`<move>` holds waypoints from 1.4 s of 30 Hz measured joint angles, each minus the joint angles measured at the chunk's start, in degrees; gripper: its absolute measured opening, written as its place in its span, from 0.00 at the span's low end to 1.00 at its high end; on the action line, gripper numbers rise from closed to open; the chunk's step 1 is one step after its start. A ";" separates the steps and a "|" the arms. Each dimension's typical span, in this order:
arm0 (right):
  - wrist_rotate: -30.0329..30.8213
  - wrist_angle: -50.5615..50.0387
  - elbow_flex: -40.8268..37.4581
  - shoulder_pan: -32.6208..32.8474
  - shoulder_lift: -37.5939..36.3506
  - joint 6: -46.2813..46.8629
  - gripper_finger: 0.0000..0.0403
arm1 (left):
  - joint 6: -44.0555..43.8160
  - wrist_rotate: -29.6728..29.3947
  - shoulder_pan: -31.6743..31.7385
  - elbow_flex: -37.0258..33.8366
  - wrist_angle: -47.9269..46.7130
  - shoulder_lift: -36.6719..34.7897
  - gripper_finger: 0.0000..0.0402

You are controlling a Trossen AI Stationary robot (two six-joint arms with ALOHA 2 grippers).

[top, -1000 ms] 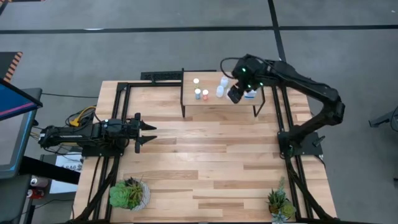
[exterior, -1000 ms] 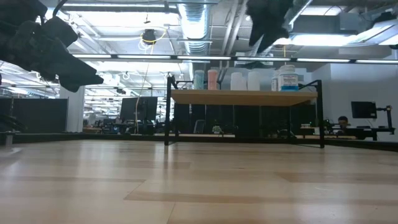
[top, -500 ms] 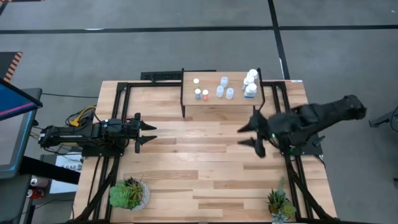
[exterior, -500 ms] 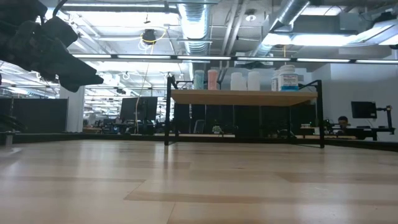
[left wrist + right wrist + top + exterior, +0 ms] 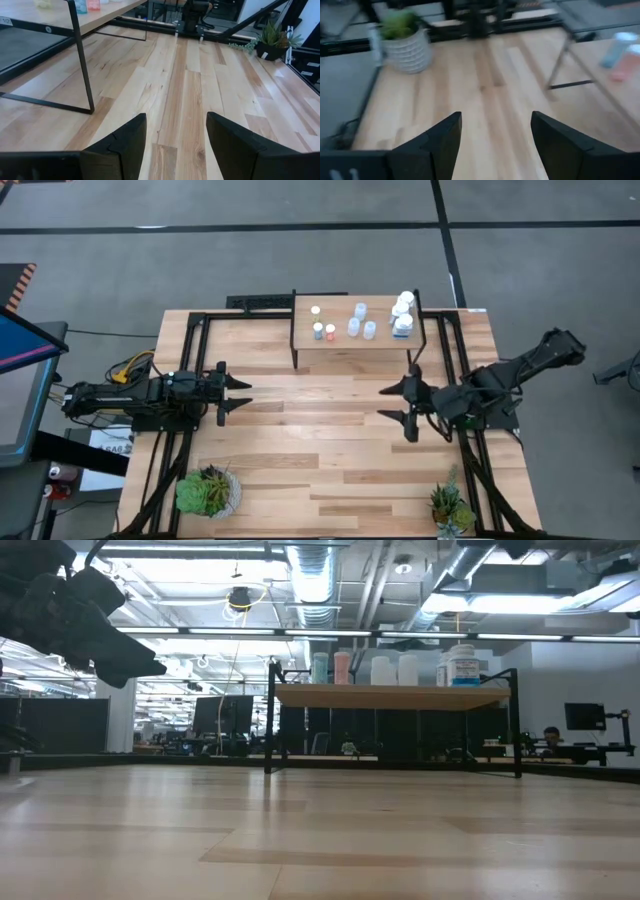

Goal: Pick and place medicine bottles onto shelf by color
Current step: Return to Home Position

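Note:
The shelf [image 5: 350, 348] stands at the table's far middle on thin black legs. Several medicine bottles [image 5: 360, 320] stand upright on it: small ones at its left, pale ones in the middle, larger white ones [image 5: 403, 315] at its right end. The low view shows them in a row [image 5: 400, 668] on the board [image 5: 390, 696]. My right gripper [image 5: 385, 403] hangs open over the table, nearer than the shelf's right end, pointing toward the table's left. My left gripper [image 5: 238, 394] waits open at the table's left, pointing right. Neither has anything between its fingers [image 5: 440, 140].
A potted green plant [image 5: 208, 492] stands at the near left corner, another [image 5: 450, 505] at the near right. Black frame rails [image 5: 190, 380] run along both sides of the table. Bare planks [image 5: 320, 420] lie between the two grippers.
My right gripper has drawn back from above the shelf's right end toward the table's near edge, turning until it points toward the table's left. The bottles stay standing on the shelf.

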 joint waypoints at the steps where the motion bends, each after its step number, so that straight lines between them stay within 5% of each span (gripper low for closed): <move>1: 0.94 1.13 -1.29 -0.19 -0.64 -0.36 0.65 | 0.02 0.01 0.00 -0.01 -0.02 0.02 0.49; 5: -2.07 12.79 -9.84 -2.62 -3.53 -1.84 0.65 | 0.02 0.00 -0.01 0.00 -0.01 0.01 0.49; 10: -10.68 44.98 -25.26 -6.17 -5.35 -6.54 0.65 | 0.02 0.00 0.00 -0.02 -0.02 0.00 0.49; 14: -12.22 59.17 -33.56 -9.46 -5.39 -7.73 0.65 | 0.02 0.01 0.00 -0.01 -0.01 0.00 0.49; 20: -17.75 61.59 -39.42 -15.00 -8.38 -8.11 0.65 | 0.02 0.02 0.00 0.00 0.00 0.00 0.49; 28: -34.91 66.22 -44.40 -24.77 -12.13 -9.36 0.65 | 0.02 0.01 0.00 0.00 -0.02 0.01 0.49; 42: -36.03 65.04 -53.05 -28.59 -20.93 -9.15 0.65 | 0.00 0.00 -0.02 0.00 0.00 0.00 0.49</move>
